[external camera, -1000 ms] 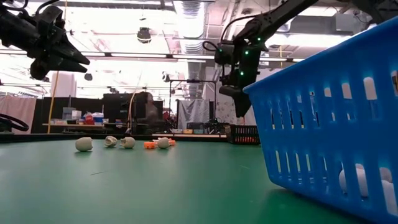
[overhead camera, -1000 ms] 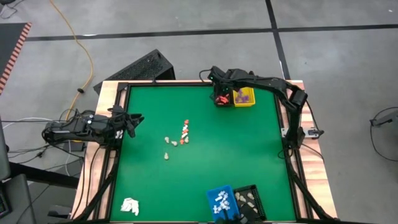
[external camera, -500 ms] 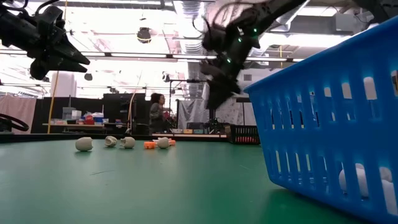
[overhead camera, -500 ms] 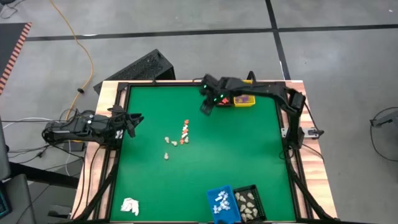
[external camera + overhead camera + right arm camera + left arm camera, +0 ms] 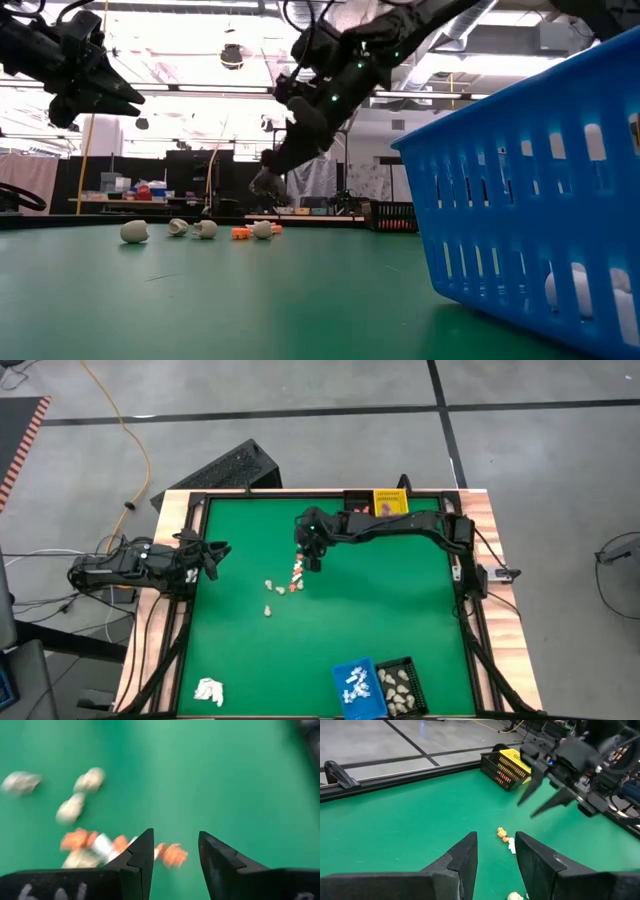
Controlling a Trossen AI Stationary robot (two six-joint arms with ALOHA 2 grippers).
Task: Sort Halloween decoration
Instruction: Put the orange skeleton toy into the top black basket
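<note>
Green table [image 5: 380, 610] carries the Halloween decoration [image 5: 296, 573] just below the right pincer [image 5: 311, 563], fingers parted and empty.

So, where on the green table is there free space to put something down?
Free: the wide green area between the loose pieces and the blue basket, and the right half of the table. Crowded: the middle, where the right gripper hangs over the pieces, and the near edge beside the baskets.
</note>
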